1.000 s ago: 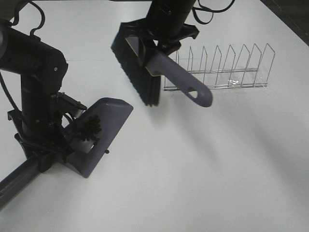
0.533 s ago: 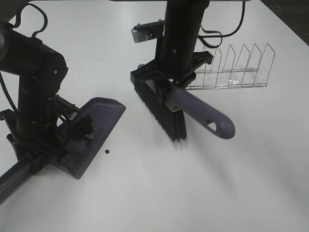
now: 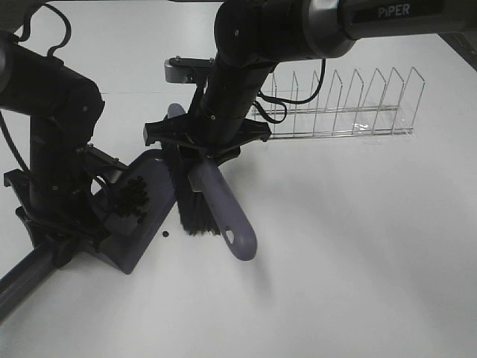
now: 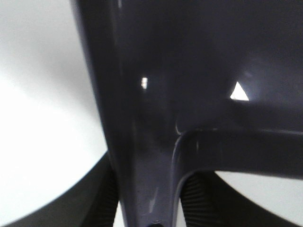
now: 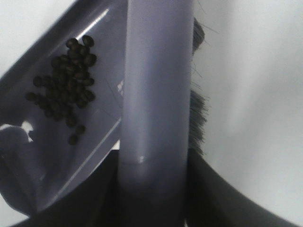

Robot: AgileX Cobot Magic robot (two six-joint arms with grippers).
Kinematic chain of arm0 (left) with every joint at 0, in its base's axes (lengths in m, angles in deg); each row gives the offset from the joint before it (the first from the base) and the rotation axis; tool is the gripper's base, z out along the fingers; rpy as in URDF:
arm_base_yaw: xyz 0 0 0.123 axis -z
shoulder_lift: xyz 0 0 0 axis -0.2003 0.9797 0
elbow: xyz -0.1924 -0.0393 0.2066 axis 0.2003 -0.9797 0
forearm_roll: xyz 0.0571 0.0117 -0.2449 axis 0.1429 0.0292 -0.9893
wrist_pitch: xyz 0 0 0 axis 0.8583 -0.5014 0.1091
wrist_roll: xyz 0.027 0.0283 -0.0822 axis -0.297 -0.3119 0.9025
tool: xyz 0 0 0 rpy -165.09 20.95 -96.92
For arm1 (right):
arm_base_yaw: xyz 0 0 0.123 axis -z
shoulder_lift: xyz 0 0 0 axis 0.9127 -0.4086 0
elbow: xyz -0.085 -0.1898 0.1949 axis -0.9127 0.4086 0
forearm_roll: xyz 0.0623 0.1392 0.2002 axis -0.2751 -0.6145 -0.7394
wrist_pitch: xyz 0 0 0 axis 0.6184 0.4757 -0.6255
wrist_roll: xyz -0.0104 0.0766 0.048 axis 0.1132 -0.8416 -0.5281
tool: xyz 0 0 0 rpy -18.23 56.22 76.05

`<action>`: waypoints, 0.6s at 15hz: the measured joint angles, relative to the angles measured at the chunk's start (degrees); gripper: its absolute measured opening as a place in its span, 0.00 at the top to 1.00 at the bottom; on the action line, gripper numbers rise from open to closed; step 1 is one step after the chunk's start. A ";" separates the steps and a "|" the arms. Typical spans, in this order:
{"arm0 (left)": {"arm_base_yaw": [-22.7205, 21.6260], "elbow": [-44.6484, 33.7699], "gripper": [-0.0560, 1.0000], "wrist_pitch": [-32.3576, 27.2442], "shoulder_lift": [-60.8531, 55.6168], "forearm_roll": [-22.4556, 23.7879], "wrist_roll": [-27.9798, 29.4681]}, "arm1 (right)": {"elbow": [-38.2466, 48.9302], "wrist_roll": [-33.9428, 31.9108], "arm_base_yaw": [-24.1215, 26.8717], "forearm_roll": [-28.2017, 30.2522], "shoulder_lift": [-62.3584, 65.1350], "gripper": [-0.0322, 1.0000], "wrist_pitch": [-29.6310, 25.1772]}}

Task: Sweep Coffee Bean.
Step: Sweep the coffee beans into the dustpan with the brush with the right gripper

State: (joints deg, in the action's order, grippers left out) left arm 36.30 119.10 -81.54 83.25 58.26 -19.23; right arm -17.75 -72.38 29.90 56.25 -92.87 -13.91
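A cluster of coffee beans (image 3: 133, 198) (image 5: 64, 97) lies inside the purple dustpan (image 3: 145, 224) (image 5: 97, 142) at the left. One stray coffee bean (image 3: 165, 234) rests on the table just off the pan's lip. My left gripper (image 3: 61, 240) (image 4: 151, 213) is shut on the dustpan's handle, and the pan's body (image 4: 189, 71) fills the left wrist view. My right gripper (image 3: 205, 153) (image 5: 151, 208) is shut on the purple brush handle (image 3: 227, 216) (image 5: 156, 94). The black bristles (image 3: 190, 209) (image 5: 199, 118) stand on the table against the pan's open edge.
A clear wire rack (image 3: 339, 108) stands behind the right arm at the back right. The left arm's black column (image 3: 52, 127) rises beside the dustpan. The white table (image 3: 358, 246) stretches to the front and right.
The right arm has swung the brush down and left from near the rack to the dustpan's lip, its handle now pointing to the front. The dustpan has barely shifted.
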 joint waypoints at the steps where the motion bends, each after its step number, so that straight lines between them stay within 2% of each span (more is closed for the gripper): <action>1: -0.06 0.00 0.62 0.17 0.00 -1.66 -0.80 | 0.00 0.00 0.00 -4.76 -0.92 0.67 2.64; 4: -0.17 0.00 0.62 0.17 0.00 -1.95 -1.26 | 0.00 2.12 0.11 -12.32 -1.60 0.67 4.81; 7: -0.17 0.00 0.62 0.23 -0.06 -1.60 -1.78 | 0.23 8.94 3.15 -22.29 -1.26 0.67 4.70; 9: 0.00 0.00 0.62 0.40 -0.06 0.34 -2.18 | 0.23 14.27 6.07 -24.58 1.43 0.67 3.32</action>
State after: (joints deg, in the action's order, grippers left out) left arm 36.30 119.10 -81.14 83.19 58.60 -21.41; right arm -17.52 -58.11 35.97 31.67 -91.43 -10.58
